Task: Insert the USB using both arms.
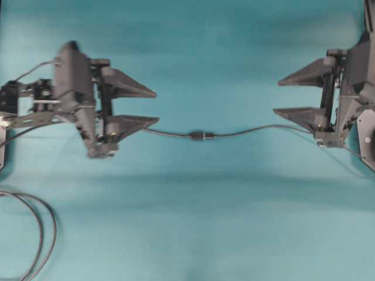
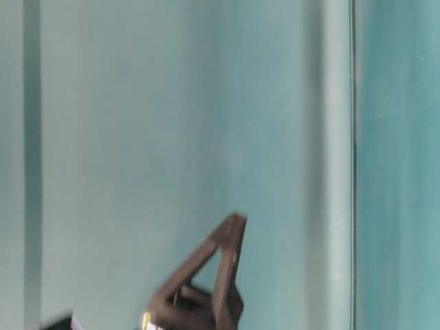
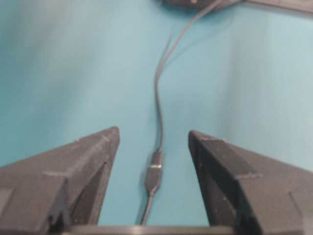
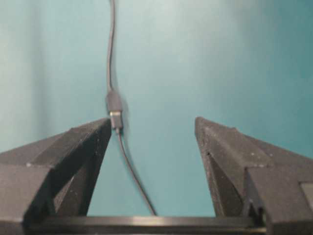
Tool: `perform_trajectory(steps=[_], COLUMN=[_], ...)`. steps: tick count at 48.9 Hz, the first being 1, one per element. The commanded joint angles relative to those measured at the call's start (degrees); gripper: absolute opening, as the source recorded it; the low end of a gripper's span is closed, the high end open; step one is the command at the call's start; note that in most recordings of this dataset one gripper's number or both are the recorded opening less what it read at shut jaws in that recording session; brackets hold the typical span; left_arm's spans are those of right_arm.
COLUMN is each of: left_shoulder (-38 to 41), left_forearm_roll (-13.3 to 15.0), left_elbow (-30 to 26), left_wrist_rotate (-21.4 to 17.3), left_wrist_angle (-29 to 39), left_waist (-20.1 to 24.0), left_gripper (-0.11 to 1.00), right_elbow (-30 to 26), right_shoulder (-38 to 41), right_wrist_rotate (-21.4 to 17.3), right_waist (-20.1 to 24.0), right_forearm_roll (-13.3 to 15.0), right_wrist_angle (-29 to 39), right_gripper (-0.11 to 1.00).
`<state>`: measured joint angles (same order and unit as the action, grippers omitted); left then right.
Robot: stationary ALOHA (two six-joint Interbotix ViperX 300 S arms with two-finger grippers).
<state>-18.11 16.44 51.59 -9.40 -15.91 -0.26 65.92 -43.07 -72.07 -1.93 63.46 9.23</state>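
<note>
USB connector (image 1: pixel 201 135): one joined dark coupling, lying flat on the teal surface (image 1: pixel 205 222) near the middle of the overhead view, plug and socket mated end to end. One thin dark cable (image 1: pixel 258 129) running out of each end, left toward the left arm, right toward the right arm. Seen again in the left wrist view (image 3: pixel 154 172) between and below the fingers, and in the right wrist view (image 4: pixel 114 106) just beside the left-hand finger tip; contact there cannot be told.

Left gripper (image 1: pixel 153 106): one, fingers spread wide, nothing between them, tips pointing toward the connector, lower tip near the cable. Right gripper (image 1: pixel 279 95): one, fingers spread wide, holding nothing, tips facing the connector from the opposite side, well apart from it.

Arms counted: two. Looped black cable (image 1: pixel 41 234): two strands curving at the lower left corner of the surface.

Surface: plain teal, matte, soft shadow bands. Table-level view: one dark triangular finger (image 2: pixel 220 261) before a pale teal backdrop; which arm cannot be told.
</note>
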Motion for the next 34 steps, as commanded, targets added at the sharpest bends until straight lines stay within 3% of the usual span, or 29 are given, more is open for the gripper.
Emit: perform_trajectory(steps=[1,17,24,34], left_shoulder=[-2.8,-17.6,-24.1,-27.0], left_forearm_roll=[-0.2,0.3,0.3,0.3], left_elbow=[2.4,15.6,19.0,21.9], left_wrist_rotate=[-0.4,0.2,-0.5,-2.3], left_wrist_angle=[-2.0,-1.3,1.1,4.0], left_waist=[-1.2,-1.0,-0.5,-0.1], left_gripper=[0.77,0.76,0.76,0.76], right_elbow=[0.4,3.6,4.0,5.2], right_shoulder=[-0.1,0.0,0.0,0.0], right_wrist_rotate=[0.0,0.8,3.3,7.3], right_waist=[-0.3,-0.3,-0.3,-0.4], right_forearm_roll=[0.2,-0.2,-0.2,-0.2], right_wrist_angle=[-1.1,-3.6,-5.5,-3.7], right_gripper=[0.73,0.73,0.73,0.73])
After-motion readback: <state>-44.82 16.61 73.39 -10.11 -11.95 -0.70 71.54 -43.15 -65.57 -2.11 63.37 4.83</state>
